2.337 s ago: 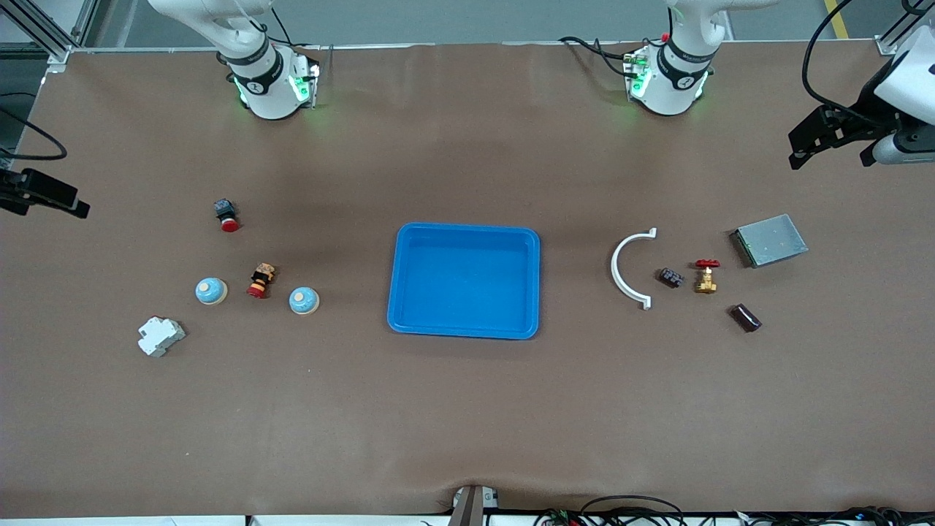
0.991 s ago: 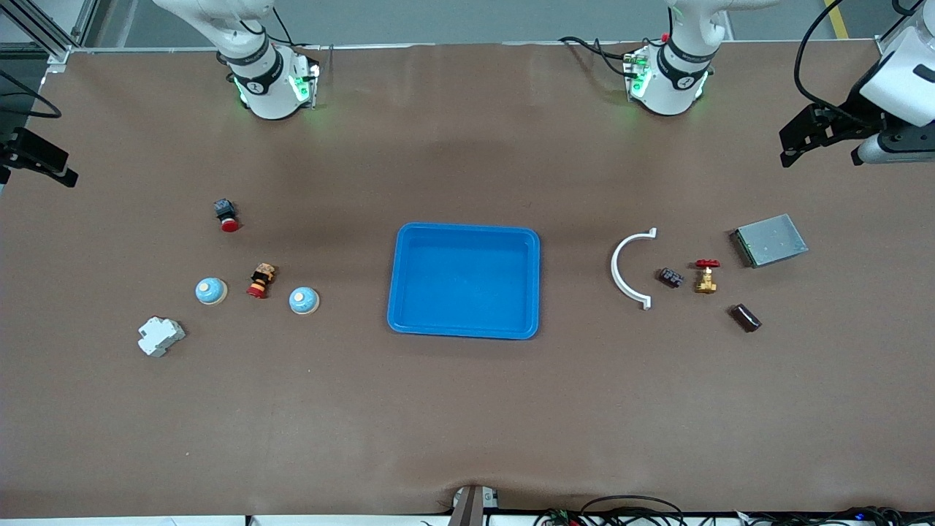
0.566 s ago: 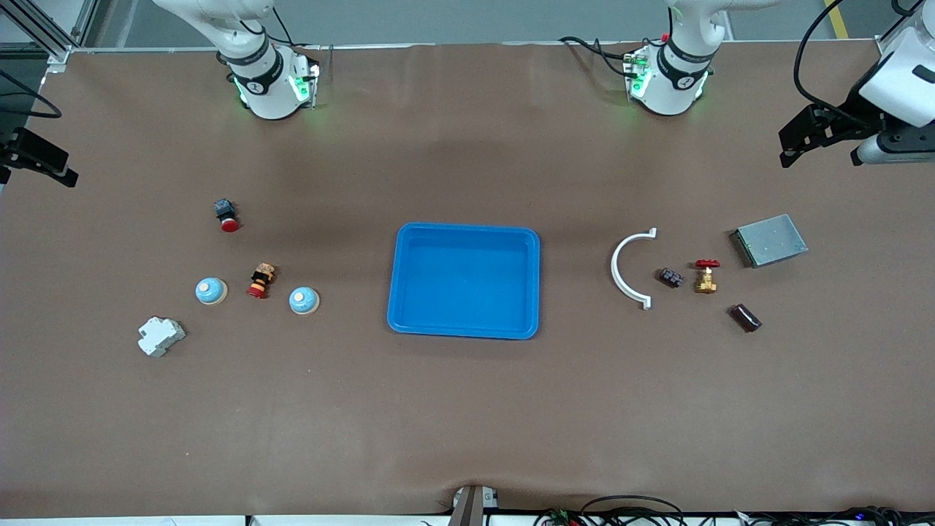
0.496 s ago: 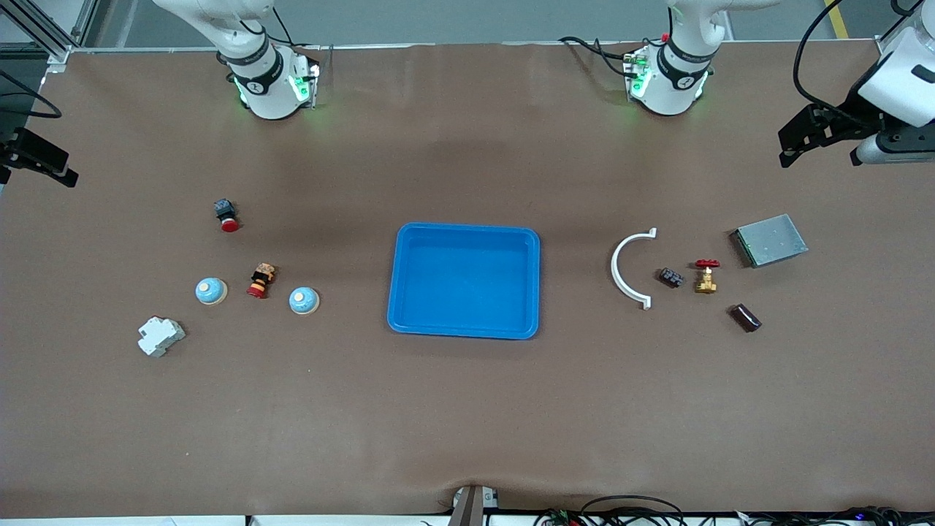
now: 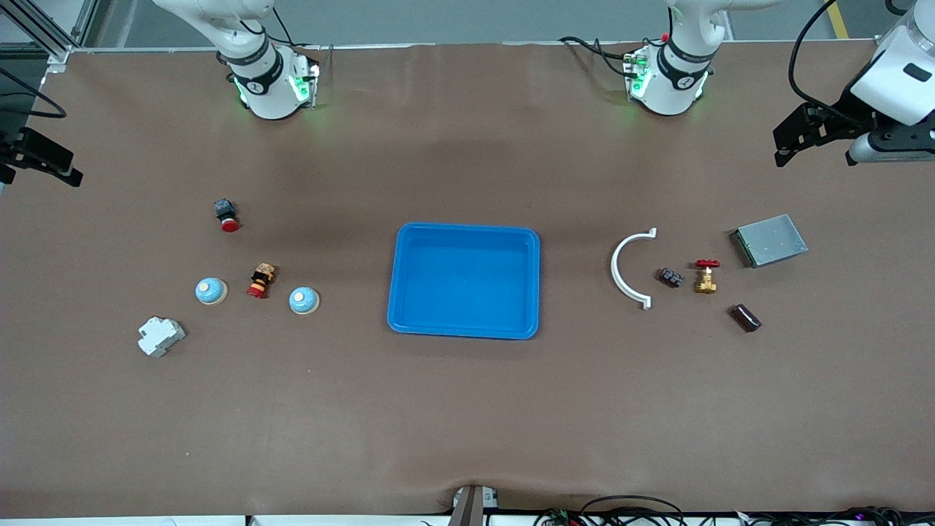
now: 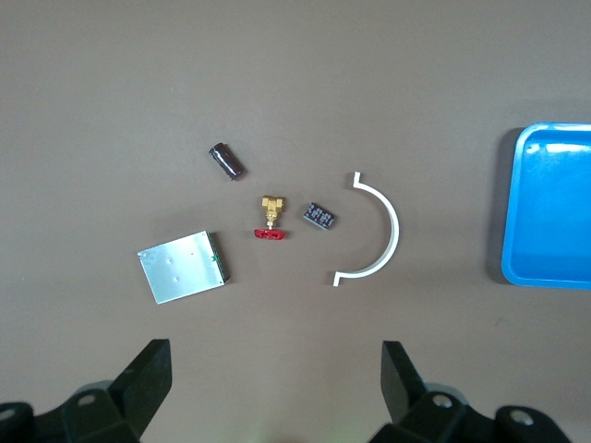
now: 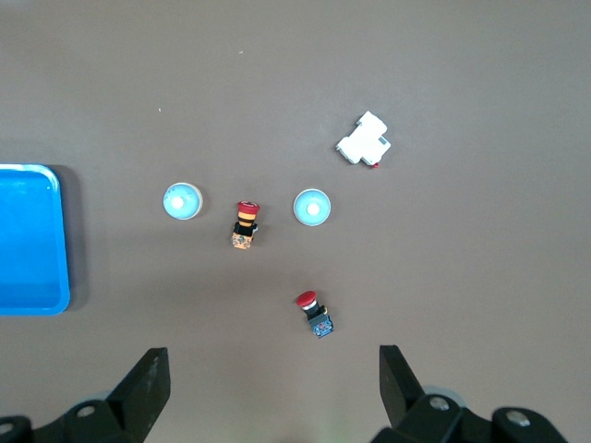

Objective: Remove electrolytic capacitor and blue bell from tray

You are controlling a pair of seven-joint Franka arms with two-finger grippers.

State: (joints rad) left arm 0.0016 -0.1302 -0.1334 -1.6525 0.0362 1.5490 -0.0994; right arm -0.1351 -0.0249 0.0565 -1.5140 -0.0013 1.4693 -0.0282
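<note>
Hovering with both pincers spread wide: left pincer (image 6: 272, 392) above capacitor (image 6: 225, 161), right pincer (image 7: 268, 392) above bells (image 7: 182, 200). Risking pointless grabs, tray (image 5: 463, 323) lying empty already.

We see only one end of the tray (image 6: 554, 208) in the left wrist view, the picture's edge cutting off the rest. The right gripper (image 5: 40, 157) is partly cut off in the front view. The small dark part (image 5: 671, 277) beside the white curved piece (image 5: 630, 269) is too small to identify.
</note>
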